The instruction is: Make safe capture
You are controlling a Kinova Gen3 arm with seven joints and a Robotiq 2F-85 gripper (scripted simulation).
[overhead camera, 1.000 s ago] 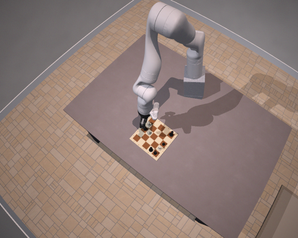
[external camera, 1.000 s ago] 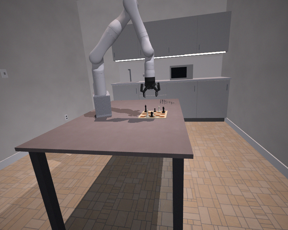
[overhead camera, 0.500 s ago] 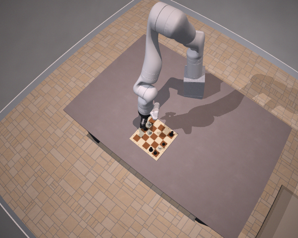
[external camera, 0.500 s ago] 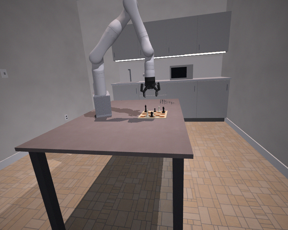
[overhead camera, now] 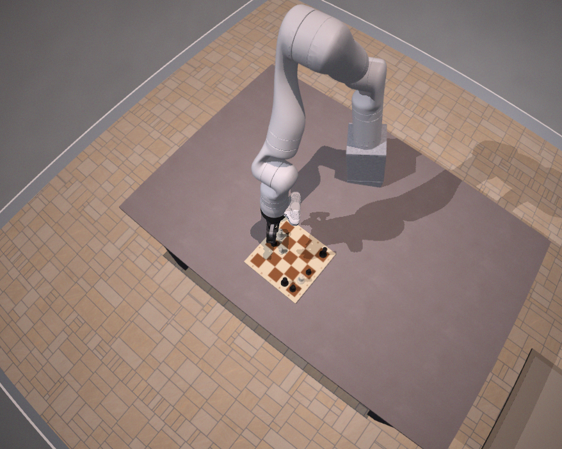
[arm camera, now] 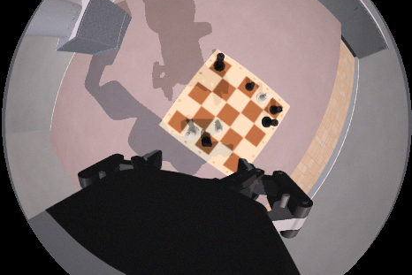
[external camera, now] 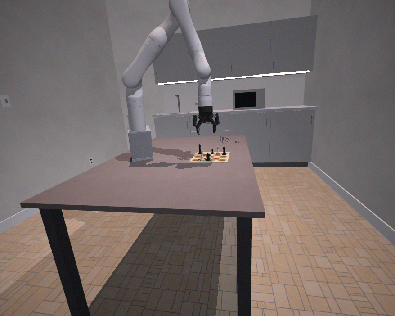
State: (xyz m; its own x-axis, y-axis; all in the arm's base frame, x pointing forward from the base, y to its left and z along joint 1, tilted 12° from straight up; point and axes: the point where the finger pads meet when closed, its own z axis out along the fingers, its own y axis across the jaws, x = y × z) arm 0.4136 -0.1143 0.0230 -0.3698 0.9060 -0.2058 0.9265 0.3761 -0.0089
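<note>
1. Exterior view shows the tool (external camera: pixel 206 128) hanging high above the chessboard (external camera: pixel 225 160), with clear air between it and the pieces.
2. The tool is released: its two fingers (external camera: pixel 196 128) are spread wide and nothing is between them.
3. The chessboard lies flat on the bench (external camera: pixel 150 190), toward the far end from this camera, near the grey pedestal (external camera: pixel 140 144) of the arm.
4. All pieces I can see stand upright on the board; which one is to be taken I cannot tell.
5. In the top view the tool (overhead camera: pixel 271 235) is above the board corner nearest to the arm, and a black piece (overhead camera: pixel 322 252) stands alone on the right edge.
6. In the wrist view a black piece (arm camera: pixel 205 139) stands close beside two white pieces (arm camera: pixel 191 130).
</note>
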